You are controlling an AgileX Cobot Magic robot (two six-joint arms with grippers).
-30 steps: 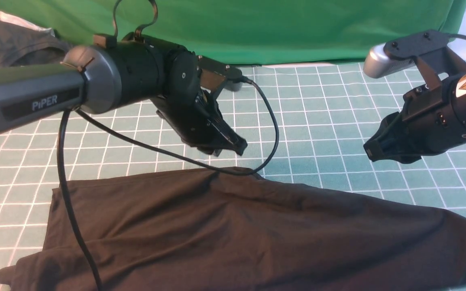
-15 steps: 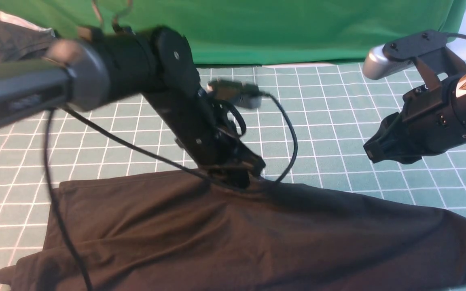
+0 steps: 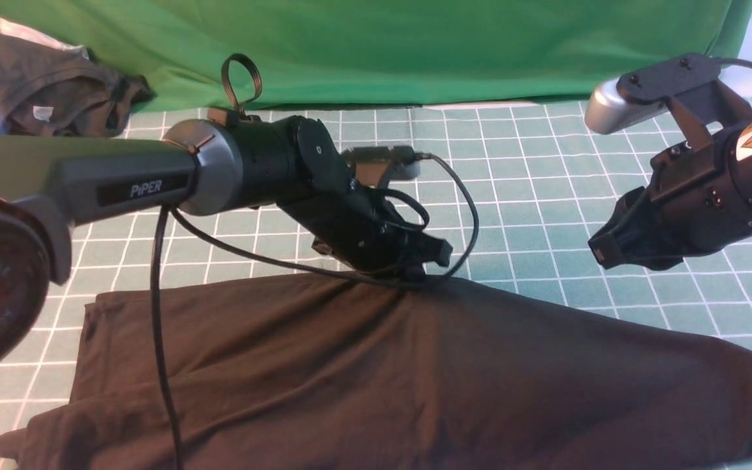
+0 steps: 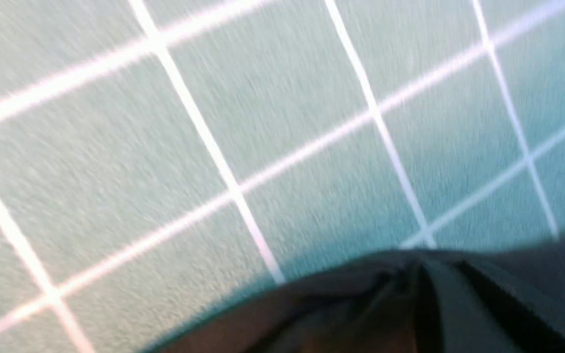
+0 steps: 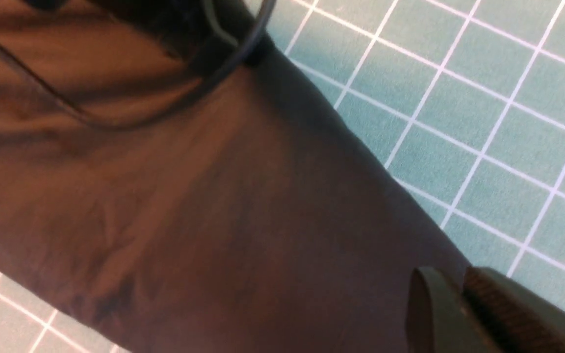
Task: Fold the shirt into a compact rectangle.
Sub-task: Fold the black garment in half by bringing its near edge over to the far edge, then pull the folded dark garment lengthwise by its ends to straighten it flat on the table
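The black shirt (image 3: 376,378) lies folded lengthwise across the near half of the green grid mat (image 3: 532,183), print and neck label hidden. My left gripper (image 3: 428,266) is down at the middle of the shirt's far edge. In the left wrist view the fabric (image 4: 361,304) bunches into creases that meet at the jaws, so it looks shut on that edge. My right gripper (image 3: 601,251) hovers above the mat beyond the shirt's right part. Its fingers (image 5: 483,294) are pressed together and hold nothing, with the shirt (image 5: 214,196) spread below.
A dark grey garment with a small tag (image 3: 49,85) lies crumpled at the back left. The green backdrop (image 3: 415,46) closes off the far side. The left arm's black cable (image 3: 160,326) hangs down across the shirt's left part.
My left gripper has dropped from above the bare mat onto the shirt's far edge, and the arm has swung lower. The right arm has barely moved.
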